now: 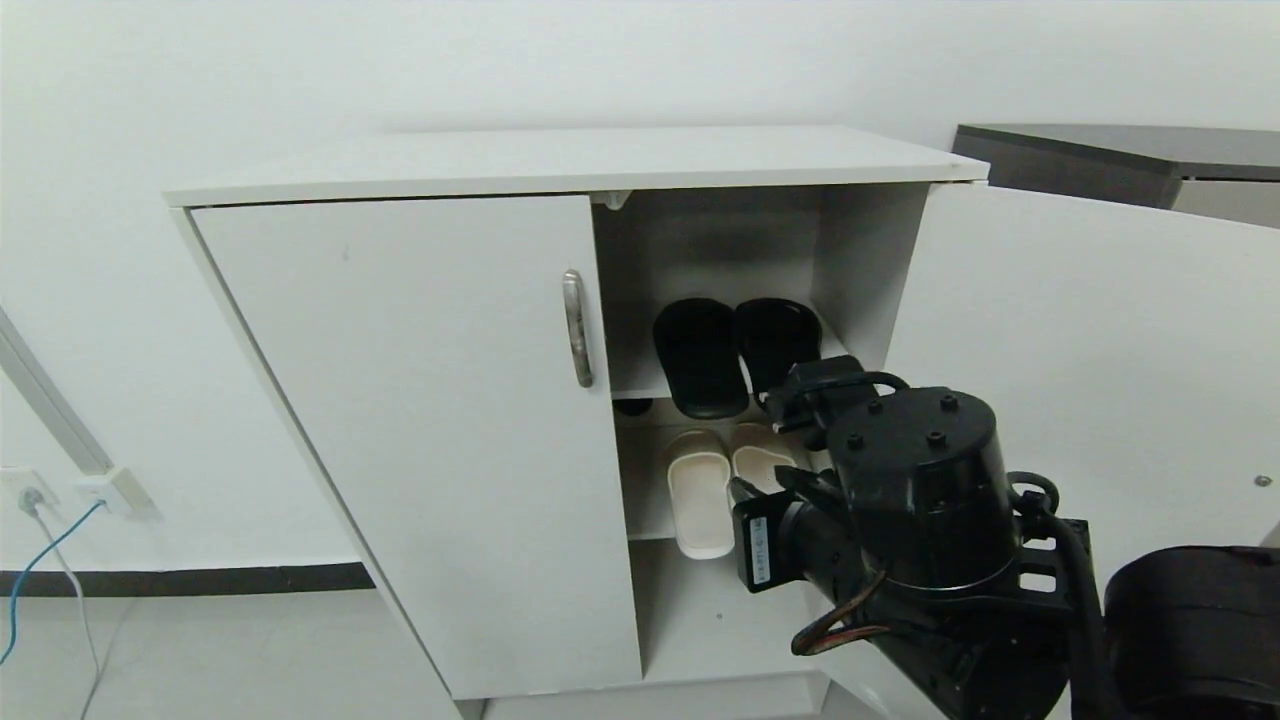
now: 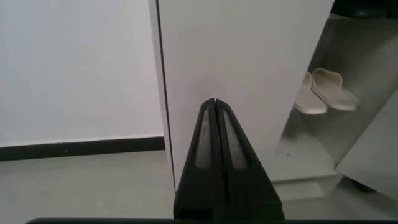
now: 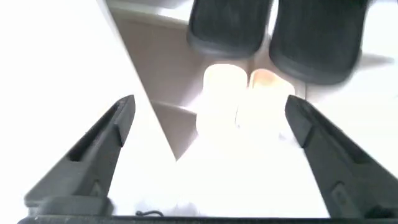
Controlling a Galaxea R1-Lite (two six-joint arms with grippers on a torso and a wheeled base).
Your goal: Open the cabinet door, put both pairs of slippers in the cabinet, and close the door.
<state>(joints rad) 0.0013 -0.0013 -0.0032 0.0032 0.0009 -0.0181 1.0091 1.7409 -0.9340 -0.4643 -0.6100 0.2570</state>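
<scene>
We are finding both pairs of slippers inside the cabinet (image 1: 560, 160). The black slippers (image 1: 735, 355) are lying side by side on the upper shelf, heels overhanging its front edge. The cream slippers (image 1: 730, 480) are lying on the shelf just below, also side by side, with heels pointing outward. The bottom compartment's floor is showing beneath them.

The right door (image 1: 1080, 350) is standing swung wide open. The left door (image 1: 420, 400) is sitting shut, its metal handle (image 1: 576, 328) running upright near the inner edge.

The right arm (image 1: 910, 490) is hanging in front of the open compartment, partly covering the cream pair. In its wrist view, the right gripper (image 3: 209, 106) is facing both pairs with its fingers spread wide and gripping nothing; the cream pair (image 3: 249, 93) is showing between them, apart from both fingers, with the black pair (image 3: 273, 28) beyond.

The left gripper (image 2: 214, 106) is pointing at the shut door with its fingers pressed together and nothing between them; the cream pair (image 2: 326, 90) is showing off to one side.

Further out, we are noting a wall socket (image 1: 30, 492) with a blue cable (image 1: 40, 560) to the left, and a dark tabletop (image 1: 1130, 150) behind the open door.
</scene>
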